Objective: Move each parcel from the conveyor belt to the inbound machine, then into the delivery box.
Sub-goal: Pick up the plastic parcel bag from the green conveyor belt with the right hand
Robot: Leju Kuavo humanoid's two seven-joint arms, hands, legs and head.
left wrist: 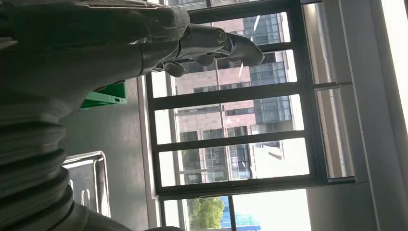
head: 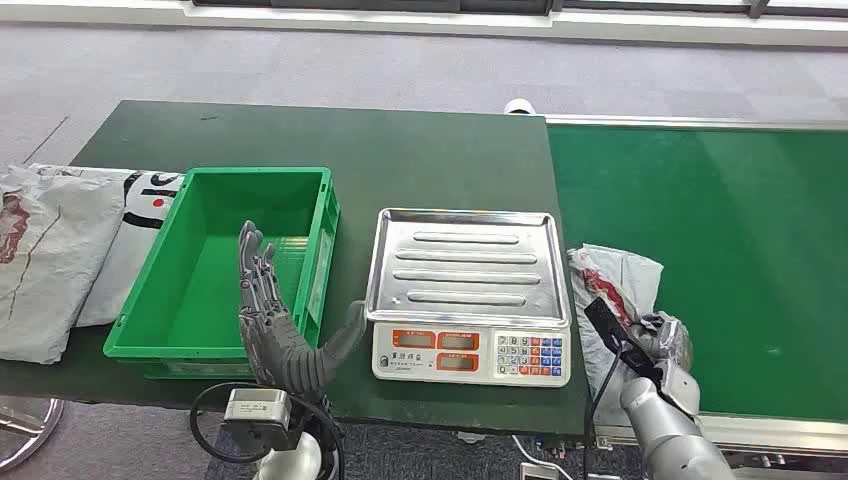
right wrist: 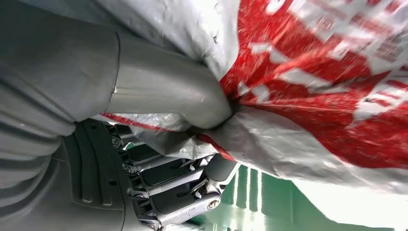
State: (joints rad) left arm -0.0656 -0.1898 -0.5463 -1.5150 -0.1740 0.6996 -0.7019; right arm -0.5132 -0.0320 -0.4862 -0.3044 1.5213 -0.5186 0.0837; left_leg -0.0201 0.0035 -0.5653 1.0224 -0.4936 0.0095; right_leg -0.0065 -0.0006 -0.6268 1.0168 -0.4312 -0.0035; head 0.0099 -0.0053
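Lying at the near edge of the green conveyor belt [head: 720, 250], just right of the scale [head: 468, 295], a grey-and-red parcel [head: 615, 285] is pinched by the right hand [head: 655, 345], thumb [right wrist: 163, 89] pressed into its wrapping. The left hand [head: 275, 325] is held up with fingers spread and nothing in it, before the green box [head: 225, 265]. Other parcels [head: 60, 255] are seen left of that box.

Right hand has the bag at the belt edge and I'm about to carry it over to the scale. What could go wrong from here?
1. The right hand pinches only a fold of the crinkled parcel; the slack plastic may slip out during the lift.
2. The hanging bag could catch the raised rim of the scale tray.
3. The open left hand stands between green crate and scale, near the next transfer path.
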